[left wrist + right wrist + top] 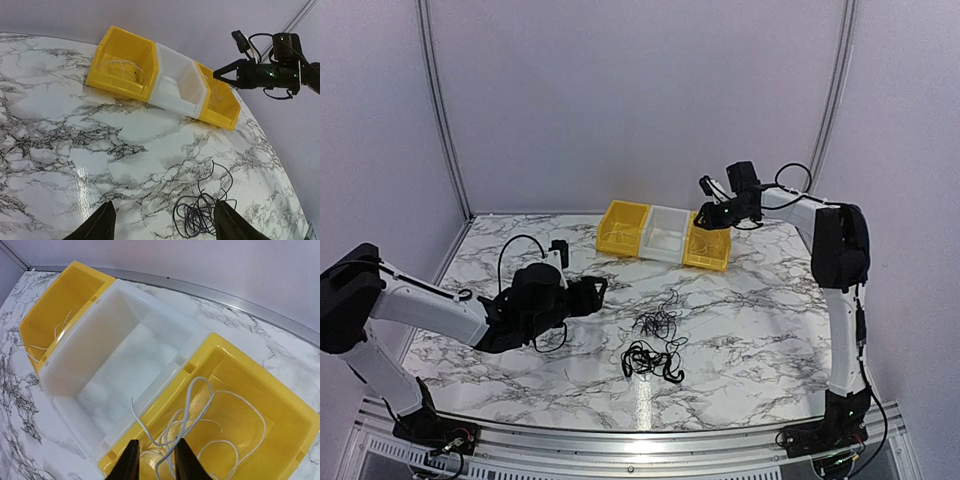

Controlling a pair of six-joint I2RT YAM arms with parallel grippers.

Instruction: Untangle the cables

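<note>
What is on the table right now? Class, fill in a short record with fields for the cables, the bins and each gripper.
black cables: two loose clumps on the marble table, outside the bins
left yellow bin: thin whitish cable inside
white bin: middle of the row, no cable visible inside
right yellow bin: looped whitish cable inside
left gripper: open, pointed toward the black cables
right gripper: open, above the looped whitish cable
</note>
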